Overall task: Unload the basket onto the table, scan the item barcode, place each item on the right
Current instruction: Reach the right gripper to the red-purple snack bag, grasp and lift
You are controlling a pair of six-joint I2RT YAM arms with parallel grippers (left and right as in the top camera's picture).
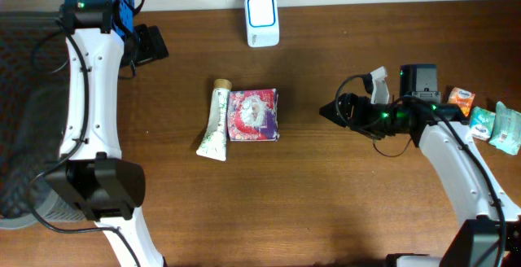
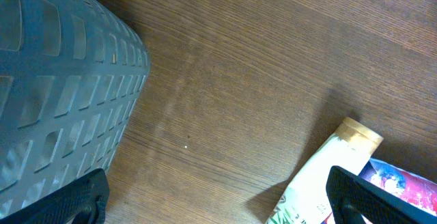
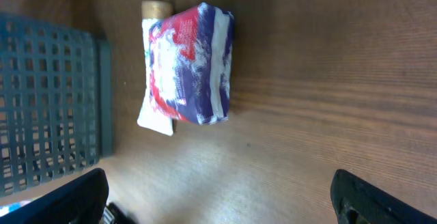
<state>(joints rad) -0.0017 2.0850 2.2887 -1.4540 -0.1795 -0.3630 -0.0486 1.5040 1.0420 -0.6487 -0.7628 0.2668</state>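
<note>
Item: your red-and-purple packet (image 1: pixel 254 115) lies mid-table, touching the tube (image 1: pixel 216 120), well apart from the white scanner (image 1: pixel 262 20). Your left gripper (image 1: pixel 153 45) and right gripper (image 1: pixel 330 112): jaws apart, empty.

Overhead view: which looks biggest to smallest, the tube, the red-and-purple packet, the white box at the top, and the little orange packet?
1. Red-and-purple packet.
2. Tube and white box: too alike to rank.
3. Orange packet.
</note>
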